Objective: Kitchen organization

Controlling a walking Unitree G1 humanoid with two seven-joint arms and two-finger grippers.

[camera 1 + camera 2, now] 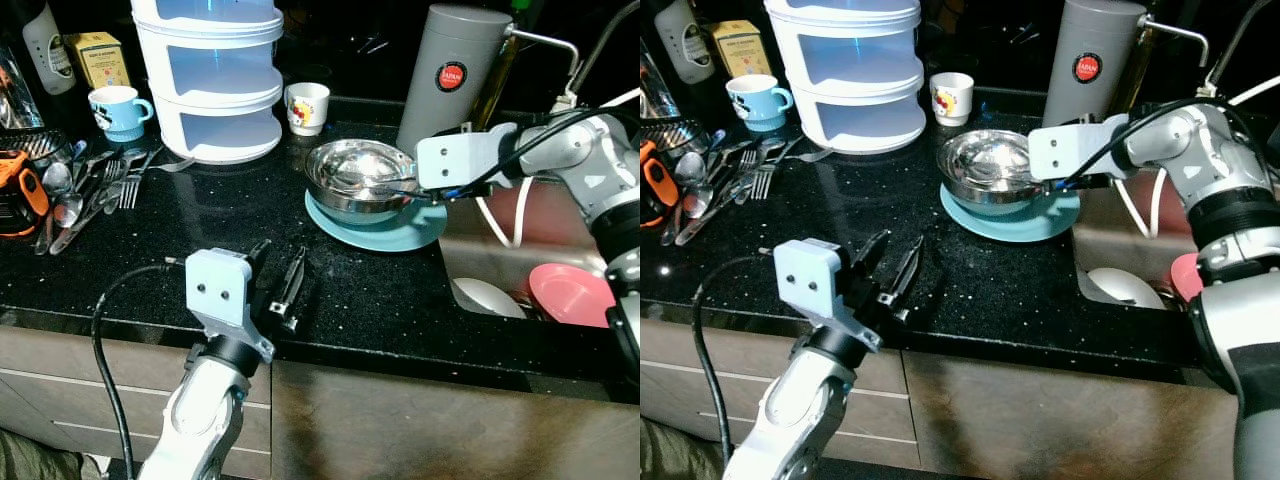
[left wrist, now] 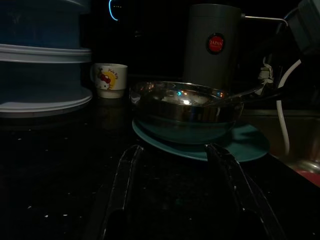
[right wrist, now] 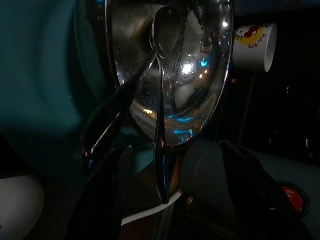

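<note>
A steel bowl (image 1: 352, 168) sits on a teal plate (image 1: 400, 236) on the black counter, beside the sink. A spoon (image 3: 160, 125) lies in the bowl, its handle pointing at my right wrist. My right gripper (image 1: 412, 192) is open at the bowl's sink-side rim: both fingers stay outside, and the spoon handle lies between them. My left gripper (image 1: 280, 272) is open and low over the counter's front edge, pointing at the bowl, with nothing between its fingers (image 2: 122, 190).
A white tiered container (image 1: 215, 90), a blue mug (image 1: 118, 110), a white cup (image 1: 307, 107) and a grey thermos (image 1: 455, 70) stand along the back. Loose cutlery (image 1: 90, 190) lies at left. The sink (image 1: 480, 250) holds a pink plate (image 1: 572, 292) and a white dish (image 1: 485, 297).
</note>
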